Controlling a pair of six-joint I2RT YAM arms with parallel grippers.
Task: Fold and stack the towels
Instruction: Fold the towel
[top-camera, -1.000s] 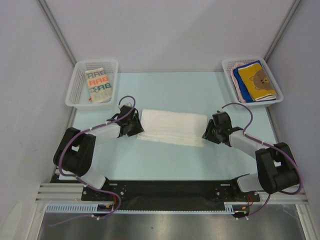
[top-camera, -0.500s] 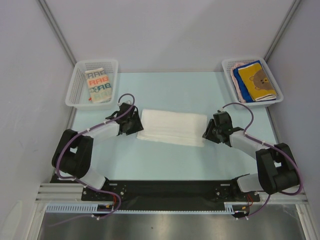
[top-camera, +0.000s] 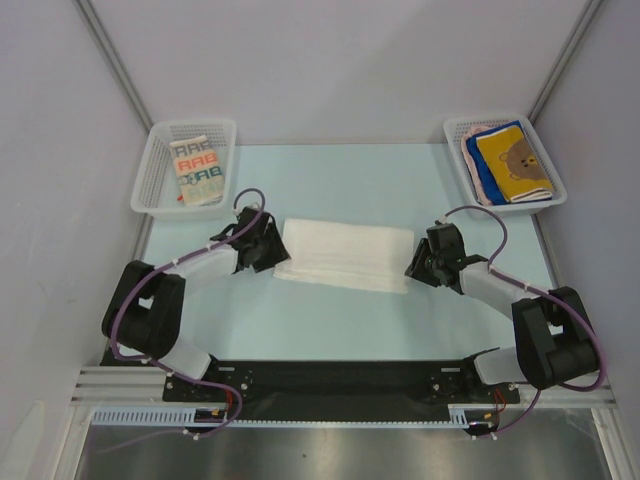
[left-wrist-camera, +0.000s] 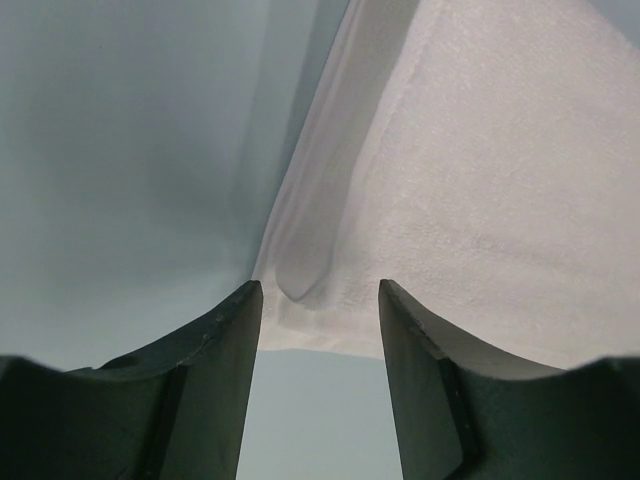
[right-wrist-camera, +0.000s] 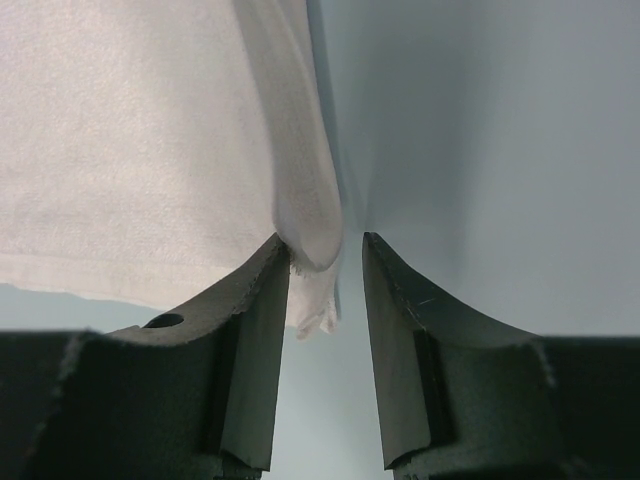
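Folding, part done — white towel flat on the table. Left gripper at its left end, spread wide, empty; right gripper at its right end, loose round the edge, not pinching. Next — pinch both ends, fold again.

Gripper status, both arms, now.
Left gripper: open, a corner of the white towel shows in the gap, not gripped.
Right gripper: open, a towel corner sits between the fingers, not clamped.
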